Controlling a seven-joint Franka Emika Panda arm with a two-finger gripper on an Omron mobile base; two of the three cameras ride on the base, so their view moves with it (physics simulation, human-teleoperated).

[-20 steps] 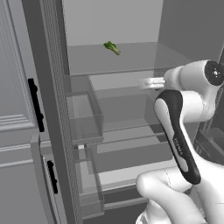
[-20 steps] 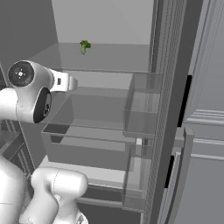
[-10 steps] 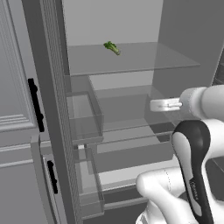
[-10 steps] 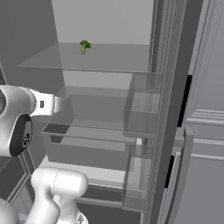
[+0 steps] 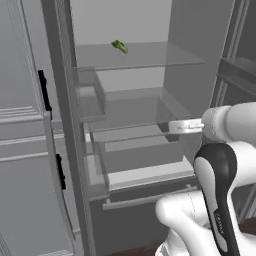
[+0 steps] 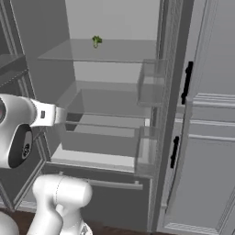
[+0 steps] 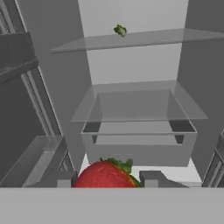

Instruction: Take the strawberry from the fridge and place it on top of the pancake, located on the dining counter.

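Fridge [image 5: 150, 100] open, pale interior, glass shelves [image 7: 131, 40].

Both base views look forward from behind the arm, left and right, into the tall dark grey open fridge [image 5: 135, 115]; the hand view faces its glass shelves [image 7: 140, 39] closer.

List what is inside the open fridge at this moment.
Inside the fridge, a small green leafy vegetable lies on the top glass shelf. The lower shelves look bare; the bottom drawer's contents are hidden.
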